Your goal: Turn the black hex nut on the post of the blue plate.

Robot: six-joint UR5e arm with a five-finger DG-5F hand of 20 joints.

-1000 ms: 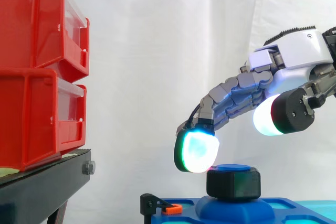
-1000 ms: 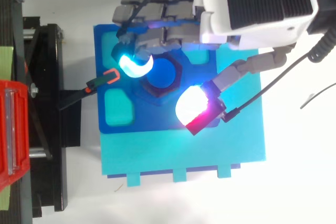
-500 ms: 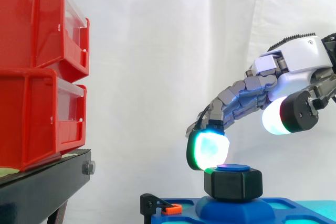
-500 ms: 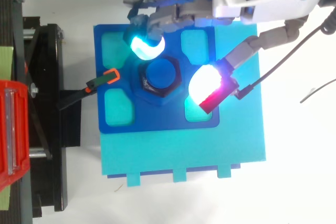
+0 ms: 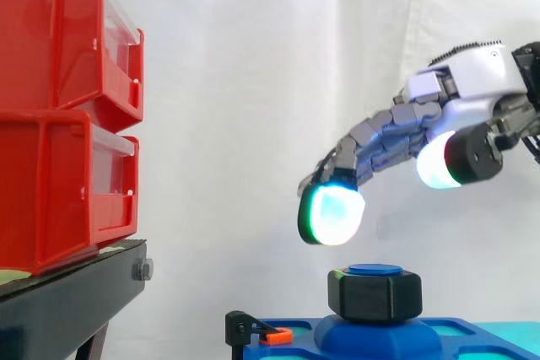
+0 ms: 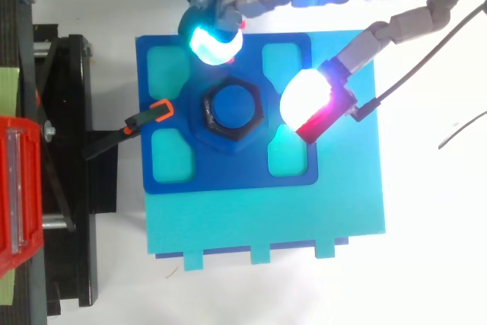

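Since 0.5 s ago the hand (image 5: 472,82) had risen. The lead finger pad (image 5: 331,215), which was right by the nut's top edge, now hung above it w/ clear air between. In the top view the hand had also pulled back toward the frame's top edge. The nut's flats looked the same as 0.5 s ago.

The fingers were loosely extended, slightly curved and spread from the thumb, w/ nothing between them and no contact w/ anything. In the top view the cyan-white finger pad (image 6: 209,39) sat over the plate's far edge, just up-left of the nut. The thumb pad (image 6: 304,100), white w/ a red side, hovered to the nut's right, apart from it.

The black hex nut (image 5: 375,295) sat on the post (image 6: 233,106), whose blue cap showed just above the nut in the side view. It was roughly centred on the blue plate (image 6: 228,176), between four teal recesses. The plate lay on a teal base (image 6: 266,218).

An orange-tipped black clamp (image 6: 156,110) touched the plate's left edge. Red bins (image 5: 59,115) were stacked on the black stand (image 5: 67,309) at left, well apart from the hand. A white curtain (image 5: 253,82) hung behind.
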